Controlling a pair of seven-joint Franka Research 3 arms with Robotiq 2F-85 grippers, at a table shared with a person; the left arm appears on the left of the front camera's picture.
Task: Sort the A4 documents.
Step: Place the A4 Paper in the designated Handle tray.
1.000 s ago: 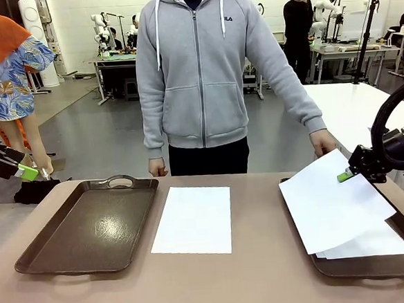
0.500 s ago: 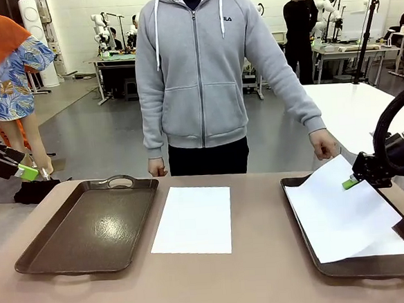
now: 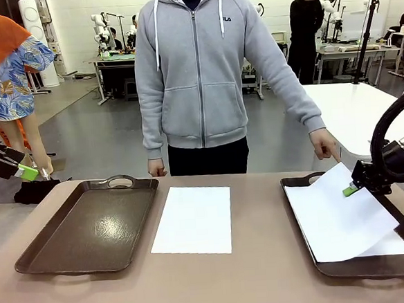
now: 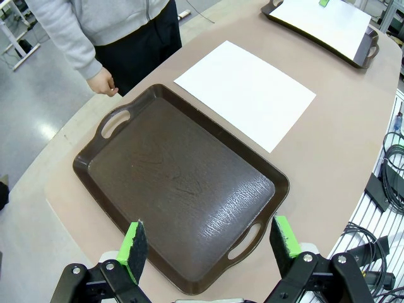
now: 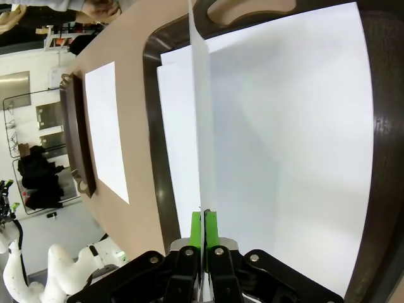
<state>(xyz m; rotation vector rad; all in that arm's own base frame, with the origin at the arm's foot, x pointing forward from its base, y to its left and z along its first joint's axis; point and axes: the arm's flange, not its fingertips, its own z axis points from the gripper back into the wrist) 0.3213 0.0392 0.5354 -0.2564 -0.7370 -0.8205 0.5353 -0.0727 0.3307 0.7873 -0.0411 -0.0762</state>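
Note:
One A4 document (image 3: 193,219) lies flat on the table's middle, between two brown trays. My right gripper (image 3: 350,190) is shut on the edge of another white sheet (image 3: 335,218) and holds it tilted low over the right tray (image 3: 298,183), above a sheet (image 3: 396,245) lying in that tray. In the right wrist view the held sheet (image 5: 202,113) stands edge-on between the shut fingers (image 5: 204,230), with the lying sheet (image 5: 284,145) behind it. My left gripper (image 4: 209,240) hangs open above the near end of the left tray (image 4: 183,189), holding nothing.
A person in a grey hoodie stands at the far side. One hand (image 3: 324,143) points down at the right tray's far corner, close to the held sheet; the other hand (image 3: 157,170) hangs near the left tray's handle (image 3: 121,181).
The right gripper has carried its sheet rightward and lower, so it now lies more squarely over the right tray. The left arm has not moved.

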